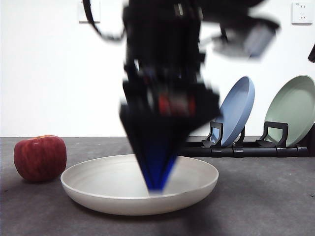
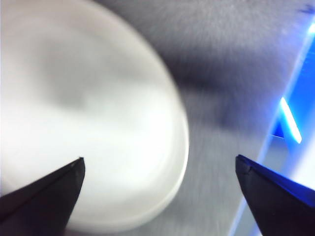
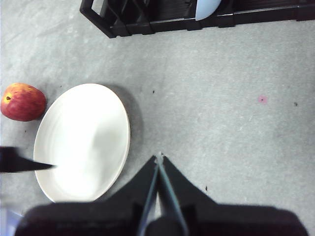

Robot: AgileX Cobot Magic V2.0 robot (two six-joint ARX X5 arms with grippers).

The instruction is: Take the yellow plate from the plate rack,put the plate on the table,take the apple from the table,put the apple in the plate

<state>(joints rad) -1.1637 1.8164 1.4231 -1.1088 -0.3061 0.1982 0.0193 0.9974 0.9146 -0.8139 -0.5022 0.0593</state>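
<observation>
The yellow plate lies flat on the table, cream-white and empty. Over the plate hangs my left gripper, open, its jaws wide apart and holding nothing; the left wrist view is blurred. The apple stands on the table just beside the plate, apart from it. My right gripper is shut, empty, and high above the table next to the plate. The plate rack stands behind.
A blue plate and a pale green plate stand upright in the rack at the back right. A white wall closes off the far side. Bare table lies between the yellow plate and the rack.
</observation>
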